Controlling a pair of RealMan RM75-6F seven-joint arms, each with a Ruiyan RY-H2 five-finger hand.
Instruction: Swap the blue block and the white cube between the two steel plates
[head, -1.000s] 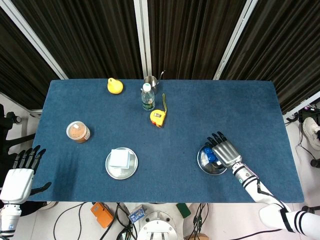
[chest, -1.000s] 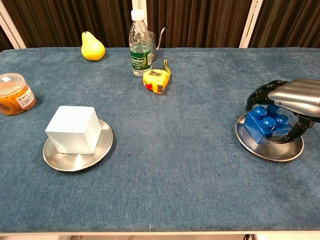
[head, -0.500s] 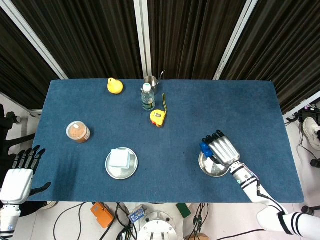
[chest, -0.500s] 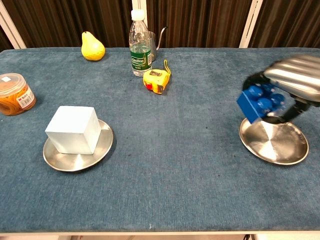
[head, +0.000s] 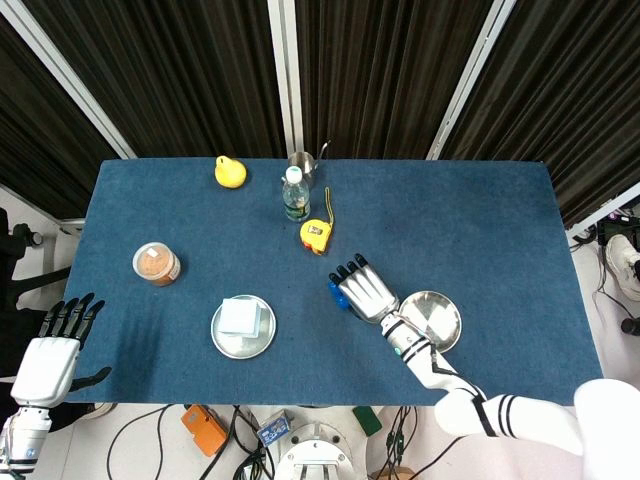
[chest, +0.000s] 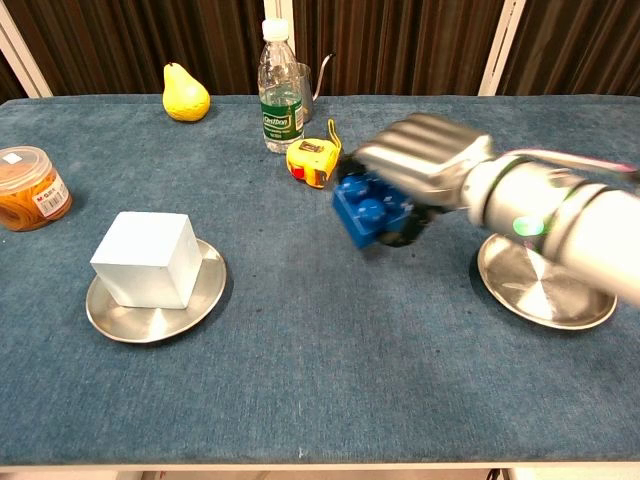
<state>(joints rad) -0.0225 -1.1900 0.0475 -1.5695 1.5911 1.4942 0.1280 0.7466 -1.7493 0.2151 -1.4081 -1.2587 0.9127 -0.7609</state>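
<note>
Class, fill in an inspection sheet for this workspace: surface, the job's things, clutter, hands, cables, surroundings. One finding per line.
Surface: table covered in blue cloth.
Job's things: blue block held above the cloth by the right hand, between the plates; white cube sits on the left steel plate; right steel plate holds nothing.
Clutter: pear, water bottle, steel pitcher behind it, yellow tape measure, lidded jar.
Hands: right grips the block; left hand off the table's edge, fingers apart, holding nothing.
Cables: several on the floor below the table's near edge.
Surroundings: dark curtains behind.
</note>
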